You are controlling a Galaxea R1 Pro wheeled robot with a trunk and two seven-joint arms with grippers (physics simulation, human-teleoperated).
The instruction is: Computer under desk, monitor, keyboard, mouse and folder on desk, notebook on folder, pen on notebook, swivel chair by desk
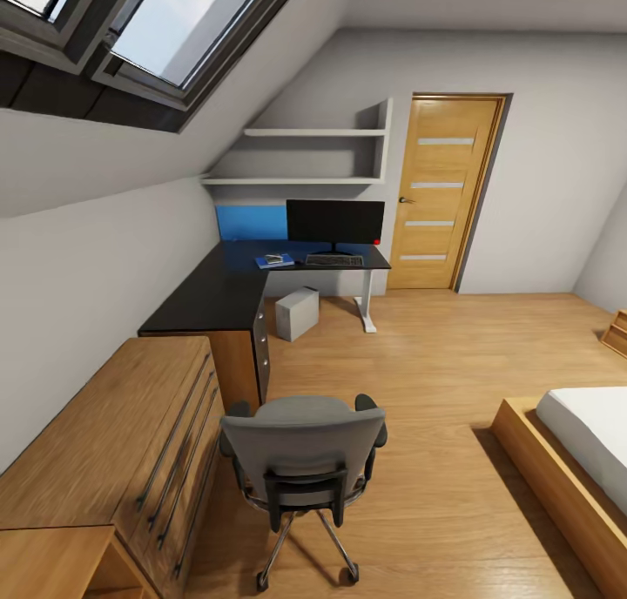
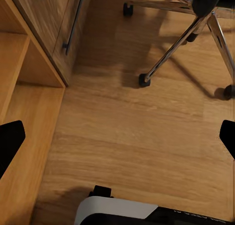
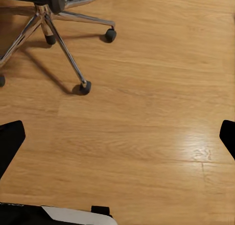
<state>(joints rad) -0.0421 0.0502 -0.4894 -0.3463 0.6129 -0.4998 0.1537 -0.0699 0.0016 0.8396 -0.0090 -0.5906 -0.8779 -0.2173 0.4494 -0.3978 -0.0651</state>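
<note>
Ahead of our two grippers, across bare floor, we count one swivel chair, one desk, one monitor, one keyboard, one computer. On the desk's far wing: one blue folder left of the keyboard, a small dark item on top, too small for us to name. Mouse and pen: we cannot make them out.

The computer stands on the floor under the desk, beside a white leg. The chair stands between us and the desk, its grey back toward us, well apart from the desk. A wooden drawer chest lines the wall on our left side; a bed lies on our right side; a wooden door beyond.

Left gripper: fingers spread wide, nothing between, chrome chair legs and castors ahead. Right gripper: fingers spread wide, empty, above plank floor.

Desk top glossy black, L-shaped; chair padded grey, five-star base.
</note>
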